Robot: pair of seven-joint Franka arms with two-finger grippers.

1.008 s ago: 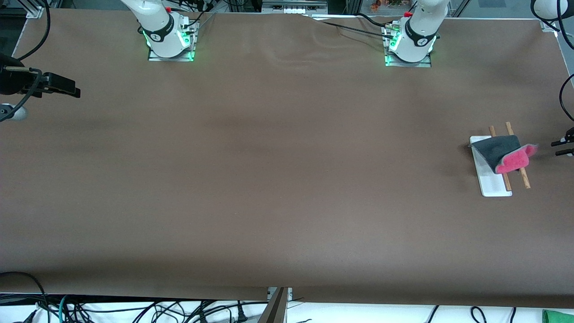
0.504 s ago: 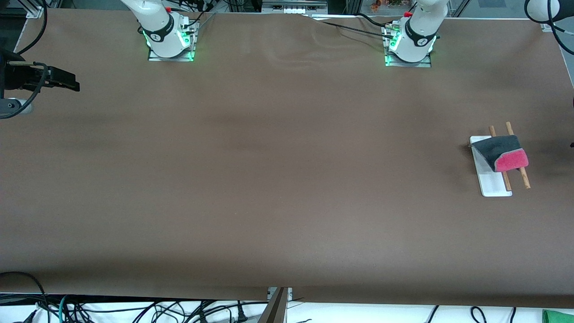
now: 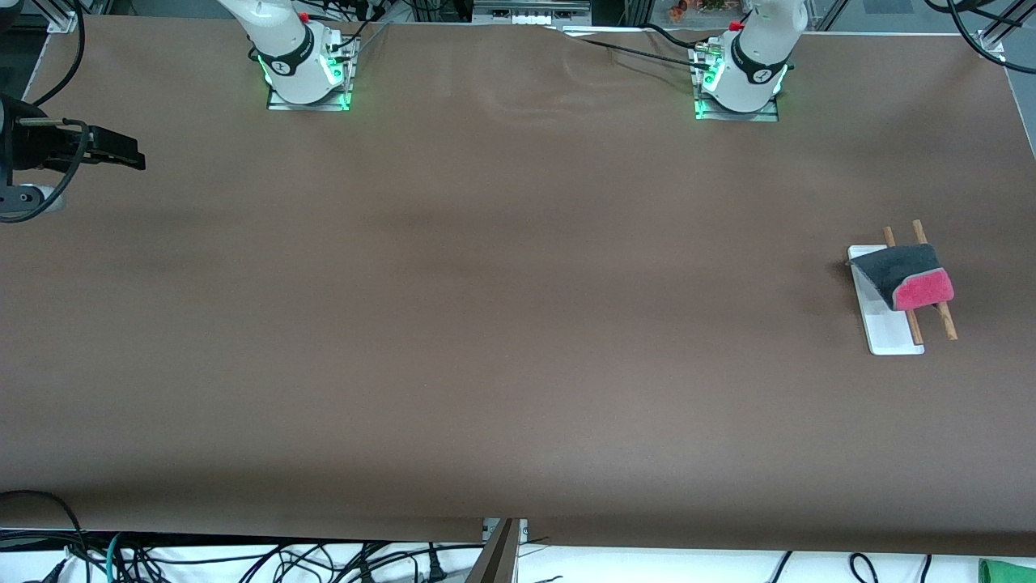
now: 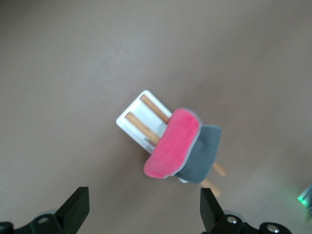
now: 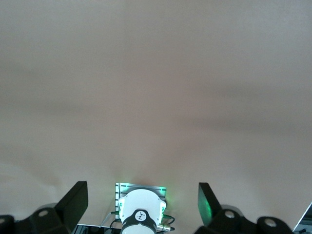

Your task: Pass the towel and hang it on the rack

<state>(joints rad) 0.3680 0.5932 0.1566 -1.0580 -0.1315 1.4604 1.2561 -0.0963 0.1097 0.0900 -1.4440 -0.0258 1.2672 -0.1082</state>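
A wide table covered in a plain brown sheet [image 3: 502, 308] carries little. Toward the left arm's end stands a small rack with a flat white rectangular base [image 3: 889, 332] [image 4: 134, 117] resting directly on the sheet; its two thin brown wooden rods run side by side above the base. Along the edge farthest from the front camera, two white robot bases with green lights are fixed to the table, one [image 3: 307, 77] toward the right arm's end and one [image 3: 738, 85] toward the left arm's end.
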